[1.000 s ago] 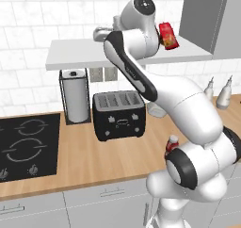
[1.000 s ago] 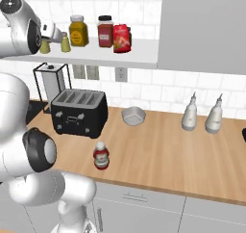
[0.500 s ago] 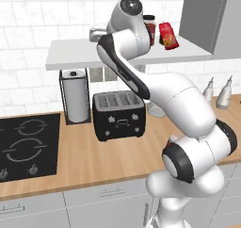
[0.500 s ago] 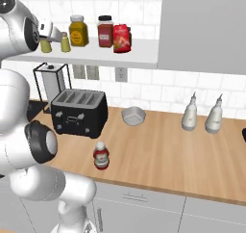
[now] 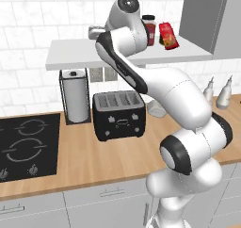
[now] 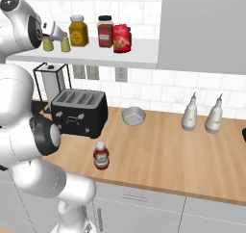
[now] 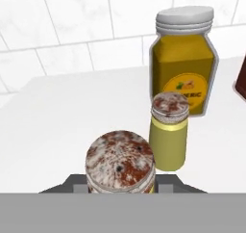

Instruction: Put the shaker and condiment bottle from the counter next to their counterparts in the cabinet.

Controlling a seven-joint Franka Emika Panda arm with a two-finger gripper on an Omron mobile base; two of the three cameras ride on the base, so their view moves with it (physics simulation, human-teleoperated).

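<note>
Standing on the white cabinet [image 6: 96, 57]: two shakers [image 6: 56, 44].

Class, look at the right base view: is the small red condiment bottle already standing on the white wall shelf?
No: the condiment bottle stands on the wooden counter in front of the toaster, well below the shelf.

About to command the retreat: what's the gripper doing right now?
Gripper: cannot be told whether it grips or has released the shaker between its fingers on the shelf.

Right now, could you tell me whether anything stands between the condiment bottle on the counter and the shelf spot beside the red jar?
Nothing visible stands around the condiment bottle. On the cabinet, the red jar has an amber jar and a snack bag close beside it.
</note>
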